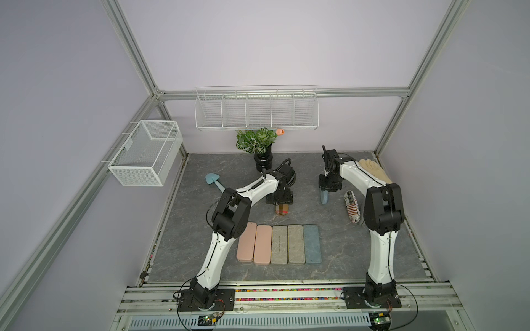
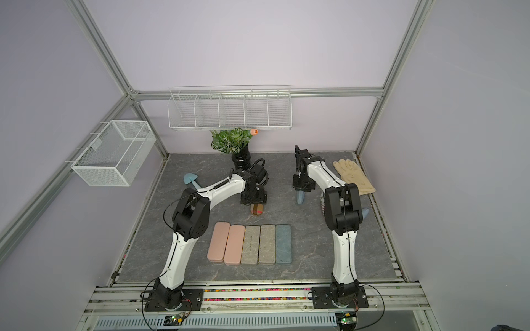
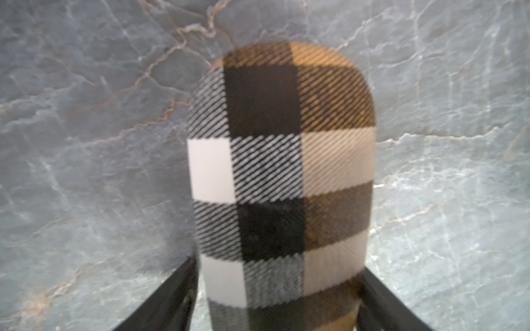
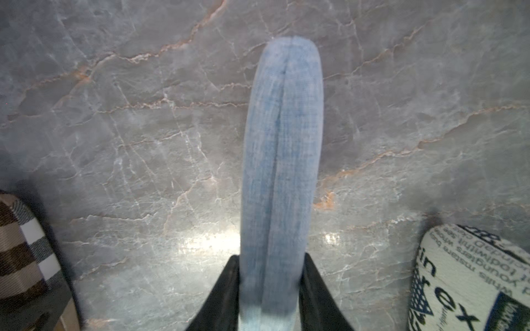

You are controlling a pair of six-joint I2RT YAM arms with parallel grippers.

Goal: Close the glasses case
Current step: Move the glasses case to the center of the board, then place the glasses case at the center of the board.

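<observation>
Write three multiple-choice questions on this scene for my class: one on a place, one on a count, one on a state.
1. Where does the glove lie on the table? A front left corner; B back right corner; C front centre.
2. How many flat cases form the front row? A three; B seven; C five.
3. How does the denim case sit? A on its edge; B flat, lid wide open; C hanging in the air.

Answers: B, it lies by the back right edge; C, two pink, two grey, one blue; A, its seam side shows between the right gripper's fingers.
</observation>
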